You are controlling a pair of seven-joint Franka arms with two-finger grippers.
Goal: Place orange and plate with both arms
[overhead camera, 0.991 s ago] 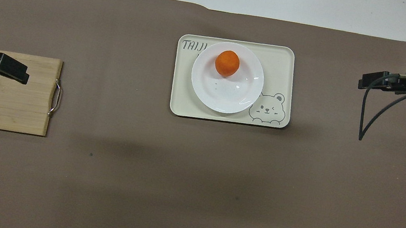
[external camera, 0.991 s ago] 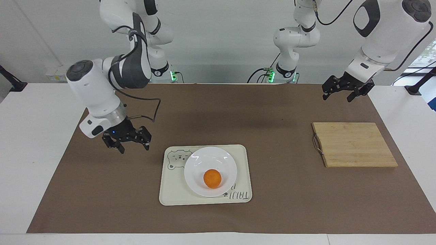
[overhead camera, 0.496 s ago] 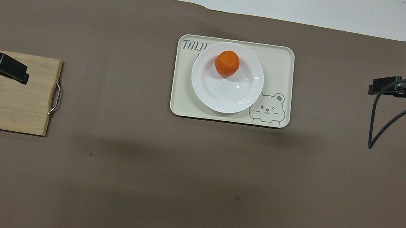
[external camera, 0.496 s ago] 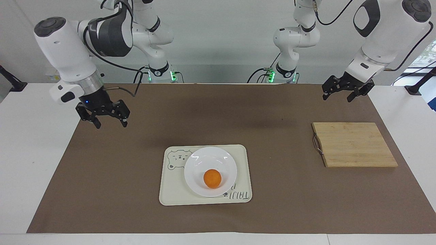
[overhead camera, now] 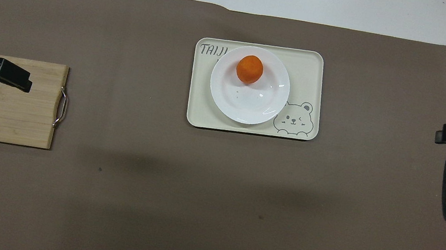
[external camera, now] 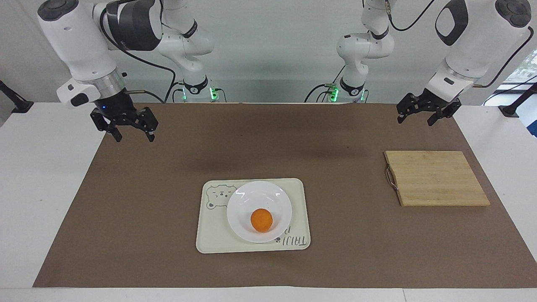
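The small round bright-orange orange (external camera: 261, 220) sits inside the round glossy white plate (external camera: 241, 203), off-centre toward the rim farther from the robots, and the plate in turn rests on the rectangular cream tray with a bear print (external camera: 209, 239) near the middle of the brown table mat (external camera: 335, 260). Judged from this layout, both placements look done — fruit in dish, dish on tray — which would explain why neither arm is near them. The right gripper (external camera: 131, 136) hangs in the air over the mat's edge at the right arm's end of the table, its two black fingers spread apart and holding nothing. The left gripper (external camera: 419, 117) hovers over the mat at the left arm's end, also with fingers apart and empty; it appears to be waiting. A rectangular bamboo cutting board with a metal handle (external camera: 436, 178) lies bare toward that same end, well apart from the tray.
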